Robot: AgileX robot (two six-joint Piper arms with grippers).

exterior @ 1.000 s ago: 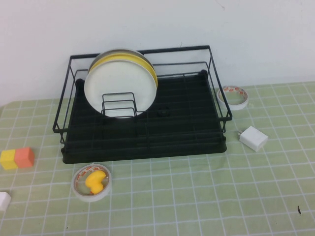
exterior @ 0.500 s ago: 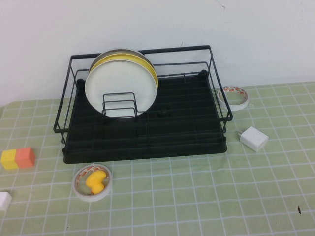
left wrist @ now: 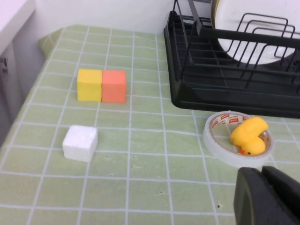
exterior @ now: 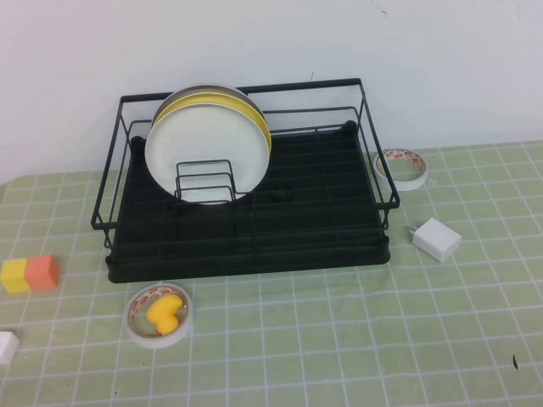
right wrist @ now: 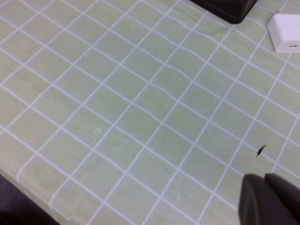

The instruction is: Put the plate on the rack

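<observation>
The white plate [exterior: 204, 153] stands upright in the wire dividers at the left of the black rack [exterior: 254, 246], in front of a yellow plate [exterior: 259, 119]. It also shows in the left wrist view [left wrist: 248, 28], behind the rack's front wall [left wrist: 225, 93]. My left gripper [left wrist: 262, 180] is shut and empty, well above the mat near the tape roll with the duck. My right gripper [right wrist: 265, 187] is shut and empty over bare mat near the table's front right. Neither gripper shows in the high view.
A tape roll [exterior: 159, 315] holding a yellow duck [left wrist: 248, 136] lies in front of the rack. Yellow and orange cubes [exterior: 30, 273] and a white block [left wrist: 80, 142] sit at the left. Another tape roll [exterior: 402, 167] and a white charger [exterior: 437, 238] lie right of the rack.
</observation>
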